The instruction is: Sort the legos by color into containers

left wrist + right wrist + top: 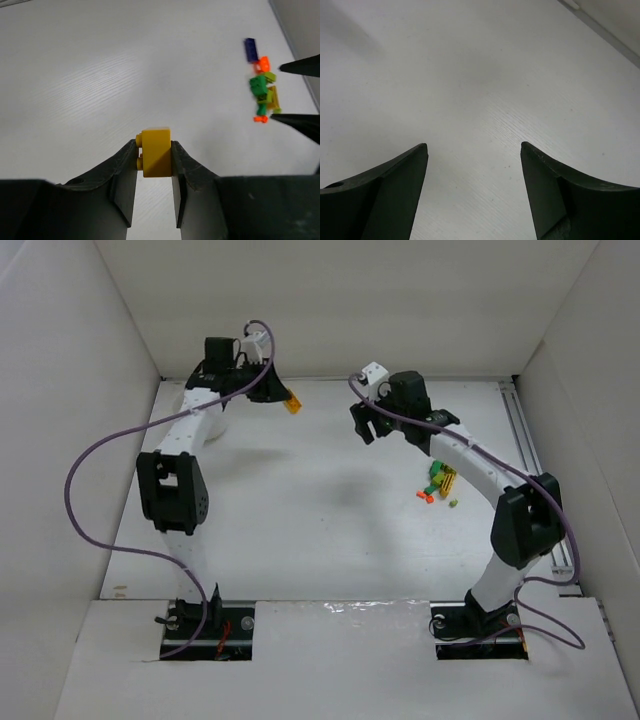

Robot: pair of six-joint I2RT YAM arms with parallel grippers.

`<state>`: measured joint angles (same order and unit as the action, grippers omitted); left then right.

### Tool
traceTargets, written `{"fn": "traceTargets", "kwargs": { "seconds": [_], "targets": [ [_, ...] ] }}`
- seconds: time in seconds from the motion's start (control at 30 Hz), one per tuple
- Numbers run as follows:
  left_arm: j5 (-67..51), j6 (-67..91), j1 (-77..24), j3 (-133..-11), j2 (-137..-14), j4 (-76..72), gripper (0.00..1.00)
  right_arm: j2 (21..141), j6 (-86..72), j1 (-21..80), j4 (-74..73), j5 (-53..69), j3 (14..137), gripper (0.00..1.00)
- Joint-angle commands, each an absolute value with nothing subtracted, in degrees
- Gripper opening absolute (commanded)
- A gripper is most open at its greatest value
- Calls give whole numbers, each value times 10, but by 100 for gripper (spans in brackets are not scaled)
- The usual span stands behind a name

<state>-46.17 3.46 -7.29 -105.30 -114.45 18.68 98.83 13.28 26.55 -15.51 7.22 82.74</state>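
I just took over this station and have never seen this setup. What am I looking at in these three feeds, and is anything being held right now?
Two robot arms are bolted at the near edge of a white table. The overhead view looks down from behind them, with the left arm on the left. The other two views come from a camera on each wrist, looking out past that arm's own two dark fingers. The left gripper, out near the table's far left, is shut on a yellow brick. The right gripper is open and empty over bare table. A small pile of loose bricks, green, yellow, orange and one dark blue, lies on the table's right side beside the right arm.
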Motion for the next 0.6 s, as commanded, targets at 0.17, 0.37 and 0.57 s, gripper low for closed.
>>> {"fn": "traceTargets", "kwargs": {
  "seconds": [0.17, 0.37, 0.57],
  "targets": [
    [-217, -46, 18, -889, -969, 78, 0, 976, 92, 221, -146, 103, 849, 80],
    [-182, -86, 69, -903, -993, 103, 0, 1012, 69, 215, -156, 109, 884, 80],
    [-116, -119, 76, -892, -993, 63, 0, 1023, 62, 215, -156, 116, 895, 80]
  ]
}}
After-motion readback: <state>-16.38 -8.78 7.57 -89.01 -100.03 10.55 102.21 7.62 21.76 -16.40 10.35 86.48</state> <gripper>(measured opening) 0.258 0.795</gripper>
